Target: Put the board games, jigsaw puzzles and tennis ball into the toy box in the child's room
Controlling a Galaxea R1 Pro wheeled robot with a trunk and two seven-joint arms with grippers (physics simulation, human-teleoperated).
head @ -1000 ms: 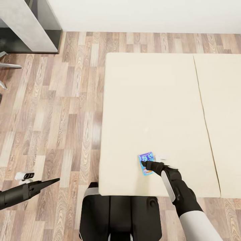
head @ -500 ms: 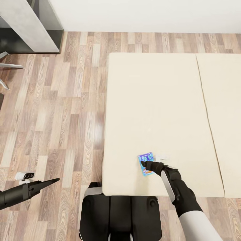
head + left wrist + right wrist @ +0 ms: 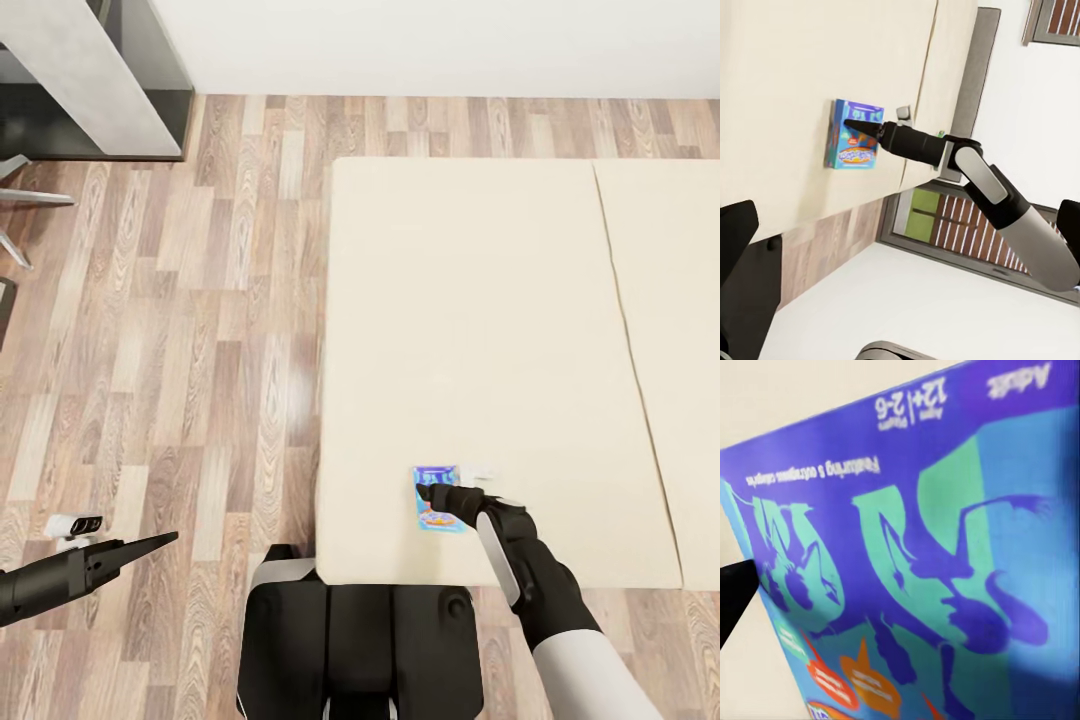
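- Currently the blue board game (image 3: 436, 498) is held by the right gripper above the cream bed (image 3: 480, 330), near the bed's front edge and close to the robot's trunk (image 3: 360, 650).
- Right gripper (image 3: 437, 494) holds the carton, one dark fingertip on the printed top.
- Left wrist view: the right gripper (image 3: 856, 126) shows one narrow finger over the board game (image 3: 855, 145). The fingers are wide apart, with the box between them.
- Right wrist view: the board game (image 3: 915, 555) is very close to the lens, purple-blue with teal lettering and orange badges; small print reads "Ages 12+ | 2-6 Players". One dark fingertip (image 3: 733, 596) shows at the carton's edge.
- The small white item (image 3: 482, 470) just beside the carton is the right arm's wrist camera.
- Left gripper (image 3: 150, 546) hangs over the wood-plank floor (image 3: 170, 330), well apart from the bed, fingers wide open, carrying nothing.
- A grey desk corner (image 3: 90, 70) shows by the white wall.
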